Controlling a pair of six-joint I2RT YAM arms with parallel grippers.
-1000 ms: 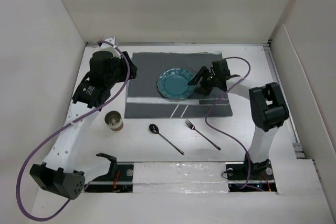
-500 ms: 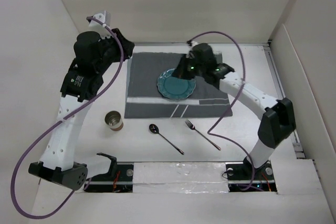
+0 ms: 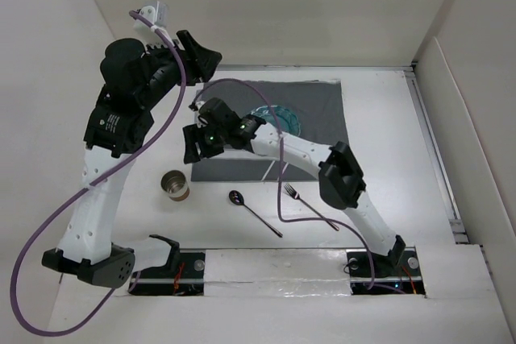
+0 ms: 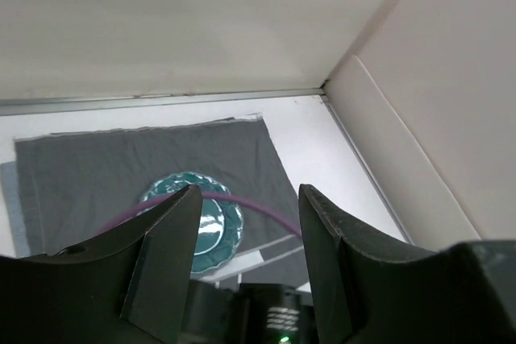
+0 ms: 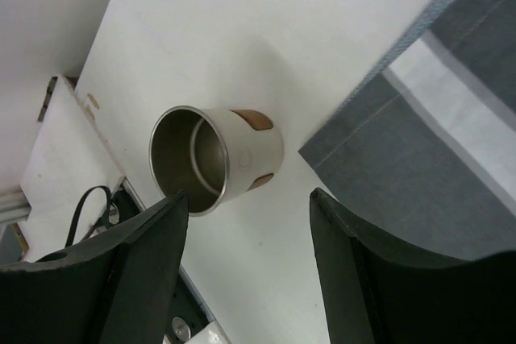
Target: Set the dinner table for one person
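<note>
Surface: white, matte, carrying every item listed. Placemat: dark grey, striped, flat at the middle of the far edge, evidently marking the one place to be laid. Plate: teal, scalloped, on the placemat and partly hidden by the right arm; it looks already set. Cup: metal, upright, mouth open, on bare surface near the left edge, just off the placemat's near-left corner, so not yet at the setting. Spoon and fork: both slanted on bare surface between the placemat and the near edge, apart from each other, and seemingly unplaced. Right claw: fingers spread, nothing between them, extended across the placemat toward the left edge with the cup framed just ahead; the likely reason for this reach is to take the cup next. Left claw: fingers spread and empty, held high over the far-left corner and looking down on plate and placemat, probably parked there to leave the right arm room.
</note>
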